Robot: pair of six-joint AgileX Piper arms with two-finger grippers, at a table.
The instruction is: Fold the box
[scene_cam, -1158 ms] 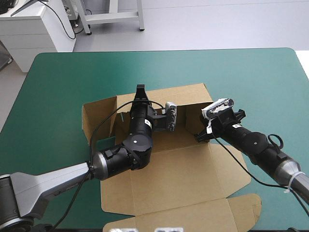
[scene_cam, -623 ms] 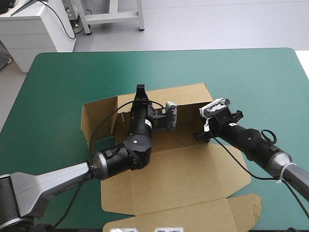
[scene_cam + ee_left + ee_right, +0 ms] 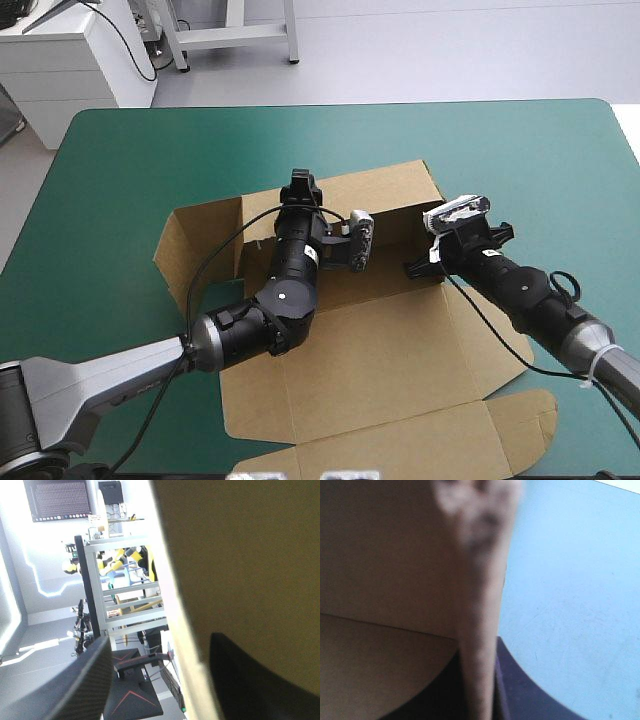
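Two raised walls of the brown box (image 3: pixel 380 350): left gripper (image 3: pixel 301 184) agape astride one, right gripper (image 3: pixel 413 268) tight on another.

I can read no writing from here. The white sticker (image 3: pixel 304 256) on the left arm (image 3: pixel 240 335) is too small.

Lay as a brown box (image 3: pixel 370 370) on the middle of the teal-green desk (image 3: pixel 150 160). Stood half built, with back and side walls up and the wide lid flat at the near side.
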